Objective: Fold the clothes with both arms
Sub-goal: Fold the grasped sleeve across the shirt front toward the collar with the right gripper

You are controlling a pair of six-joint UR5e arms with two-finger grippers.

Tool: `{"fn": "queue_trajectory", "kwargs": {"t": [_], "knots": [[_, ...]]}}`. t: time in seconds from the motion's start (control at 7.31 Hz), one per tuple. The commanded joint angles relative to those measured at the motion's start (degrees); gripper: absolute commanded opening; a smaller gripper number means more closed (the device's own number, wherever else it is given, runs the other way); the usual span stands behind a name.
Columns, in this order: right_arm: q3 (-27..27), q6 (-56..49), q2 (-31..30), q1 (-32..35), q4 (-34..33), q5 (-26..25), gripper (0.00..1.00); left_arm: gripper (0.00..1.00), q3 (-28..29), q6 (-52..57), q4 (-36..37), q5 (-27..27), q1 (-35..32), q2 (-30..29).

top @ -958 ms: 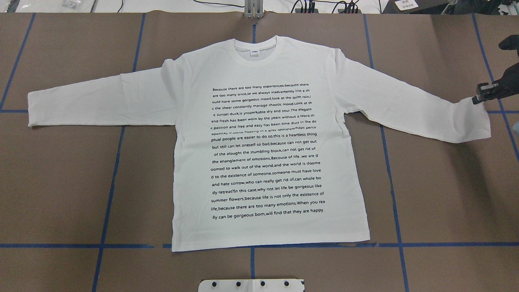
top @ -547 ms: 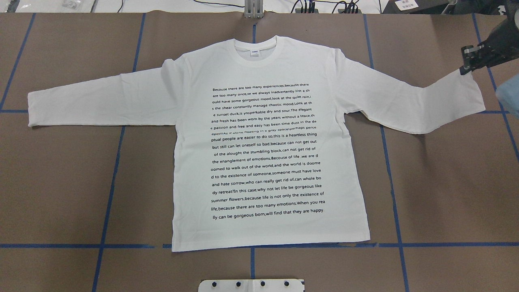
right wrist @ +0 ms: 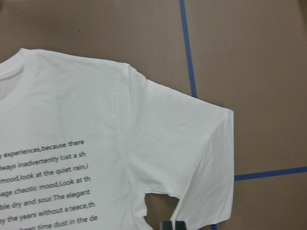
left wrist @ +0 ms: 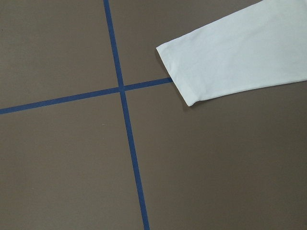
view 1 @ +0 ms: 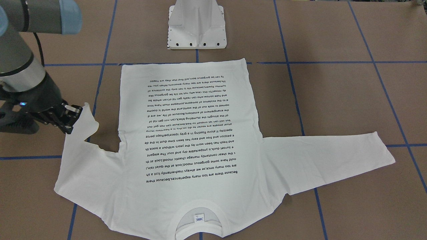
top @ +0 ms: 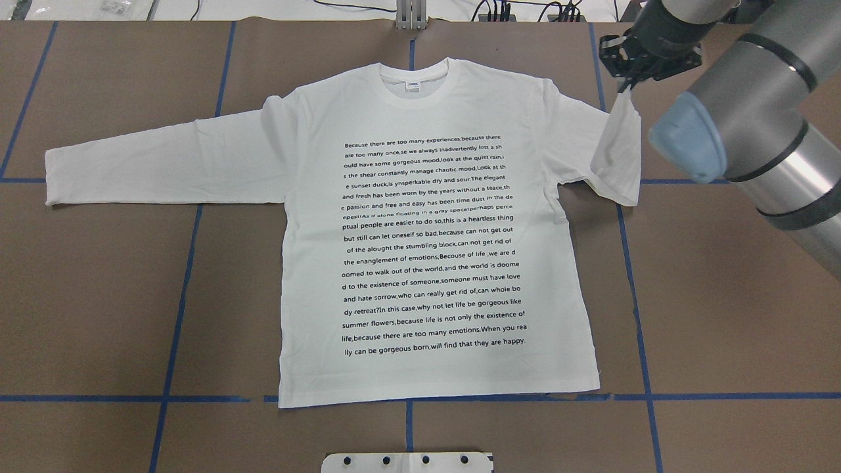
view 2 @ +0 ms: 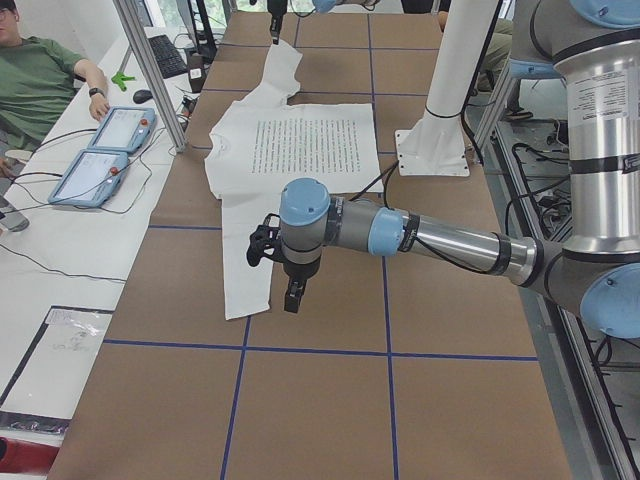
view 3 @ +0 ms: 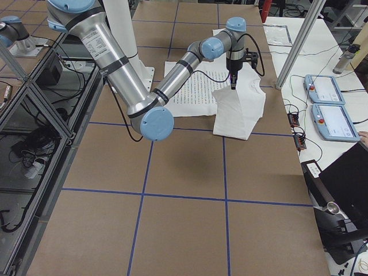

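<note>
The shirt (top: 427,263) lies flat on the table (top: 723,315), print up; my right gripper (top: 626,84) pinches its left cuff (top: 629,108), held up near the shoulder so that sleeve can fold inward — my left gripper (view 2: 292,296) hovers beside the other cuff (left wrist: 177,72), ready I'd guess, though I cannot tell its jaws.

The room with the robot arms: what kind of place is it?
Probably a robot lab, not a house. The table is marked with blue tape lines, wired control tablets sit beside it, and a robot arm holds up a T-shirt sleeve.
</note>
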Motion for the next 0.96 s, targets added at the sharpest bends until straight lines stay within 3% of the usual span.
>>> {"fn": "queue_trajectory", "kwargs": {"t": [0.0, 0.27, 0.55, 0.82], "knots": [[-10.0, 6.19, 14.14, -5.25, -0.37, -2.72, 0.0, 1.0, 0.03, 0.0, 0.01, 0.0, 0.0, 0.0], [-27.55, 9.09, 28.73, -11.12, 0.93, -8.85, 0.0, 1.0, -0.06, 0.0, -0.07, 0.0, 0.0, 0.09], [-38.14, 13.4, 32.13, -16.57, 13.53, -14.21, 0.0, 1.0, 0.03, 0.0, -0.25, 0.0, 0.0, 0.09], [-43.61, 16.05, 33.71, -20.81, 18.77, -20.63, 0.0, 1.0, -0.06, 0.0, -0.16, 0.0, 0.0, 0.09]]}}
